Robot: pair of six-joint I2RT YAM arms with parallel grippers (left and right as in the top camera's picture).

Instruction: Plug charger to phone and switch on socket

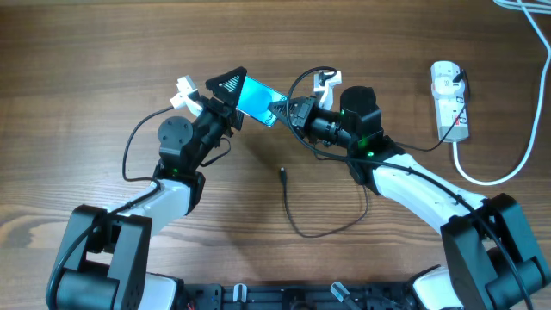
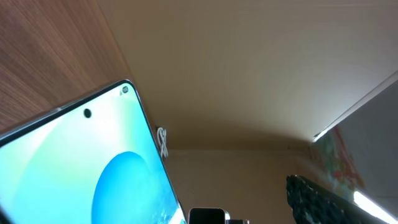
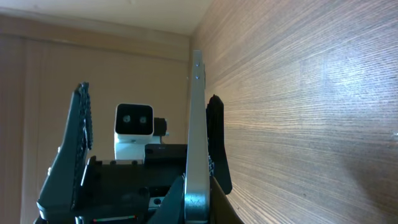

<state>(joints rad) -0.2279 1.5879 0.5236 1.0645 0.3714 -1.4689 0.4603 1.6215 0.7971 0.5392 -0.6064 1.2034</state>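
**Left pincer [image 1: 228, 102] and right pincer [image 1: 284, 110], both at the phone [image 1: 258, 99]**

Left pincer: at the phone's left end. Wide open, not yet gripping it.
Phone: raised off the surface [image 1: 103, 69], tilted, between the two pincers.
Charger [image 1: 284, 175]: loose on the surface below, tip free.
Right pincer: nearly shut. Both fingers are against the phone.
Socket [image 1: 449, 102]: far right, apart from both arms.
Handling advice: clamp the phone firmly in one pincer with the port end exposed. Take the cable just behind its tip with the other.
Not legible: charging port, socket switch.
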